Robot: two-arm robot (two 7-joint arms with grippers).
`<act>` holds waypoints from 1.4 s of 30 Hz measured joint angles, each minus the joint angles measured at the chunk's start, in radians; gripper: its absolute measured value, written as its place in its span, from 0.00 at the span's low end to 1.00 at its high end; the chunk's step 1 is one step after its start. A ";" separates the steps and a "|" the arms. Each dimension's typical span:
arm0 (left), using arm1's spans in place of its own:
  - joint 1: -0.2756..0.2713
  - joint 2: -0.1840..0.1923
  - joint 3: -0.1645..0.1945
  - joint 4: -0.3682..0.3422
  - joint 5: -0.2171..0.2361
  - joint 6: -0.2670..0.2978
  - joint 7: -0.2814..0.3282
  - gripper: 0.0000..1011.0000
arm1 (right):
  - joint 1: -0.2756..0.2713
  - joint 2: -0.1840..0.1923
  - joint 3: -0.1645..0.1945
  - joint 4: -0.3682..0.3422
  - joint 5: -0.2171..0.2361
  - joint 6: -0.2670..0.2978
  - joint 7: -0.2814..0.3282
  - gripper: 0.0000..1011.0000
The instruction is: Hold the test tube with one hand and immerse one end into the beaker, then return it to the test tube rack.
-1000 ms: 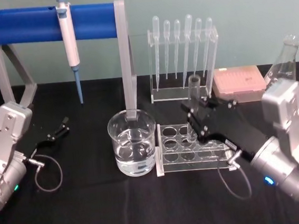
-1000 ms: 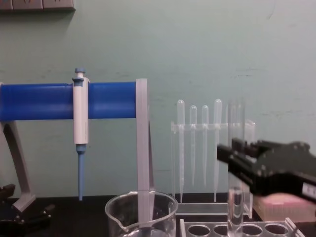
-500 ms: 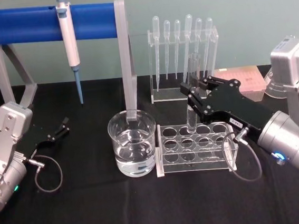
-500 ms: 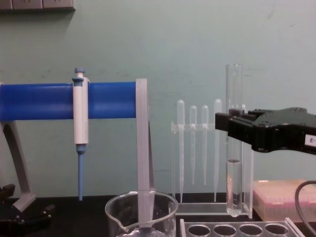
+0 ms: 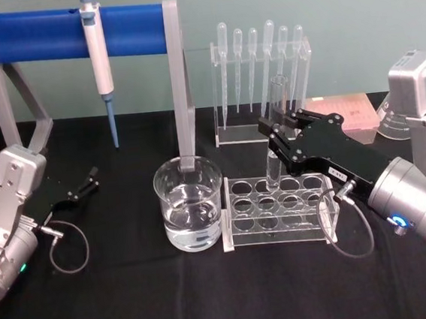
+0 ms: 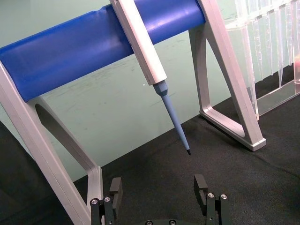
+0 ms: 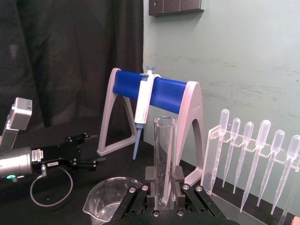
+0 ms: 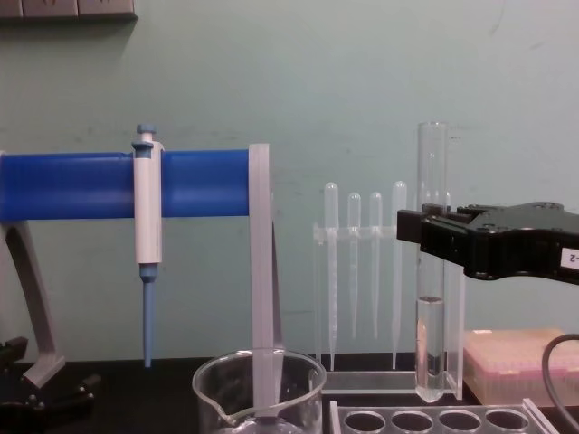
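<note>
Currently your right tool (image 5: 276, 144) pinches the clear test tube (image 8: 431, 334) upright above the rack (image 5: 279, 215), right of the beaker (image 5: 190, 203). Chest view reveals its liquid level; head view, the rack row beneath. Left tool (image 6: 158, 188) sits spread.

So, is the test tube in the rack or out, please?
Out: the right gripper holds the test tube upright, its bottom above the rack.

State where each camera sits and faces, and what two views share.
Head: high, looking down at the table; both arms show.
Chest: low, looking level across; right jaws shut on the test tube.
Left wrist: faces the blue stand past open left jaws.
Right wrist: faces the stand along its jaws.
Shared: head and chest both show the test tube above the rack.
</note>
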 joint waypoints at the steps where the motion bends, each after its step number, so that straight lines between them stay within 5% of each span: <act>1: 0.000 0.000 0.000 0.000 0.000 0.000 0.000 0.99 | 0.000 0.000 0.000 0.000 -0.001 -0.001 0.000 0.22; 42: 0.000 0.000 0.000 0.000 0.000 0.000 0.000 0.99 | -0.002 -0.001 -0.002 -0.002 -0.009 -0.007 -0.003 0.22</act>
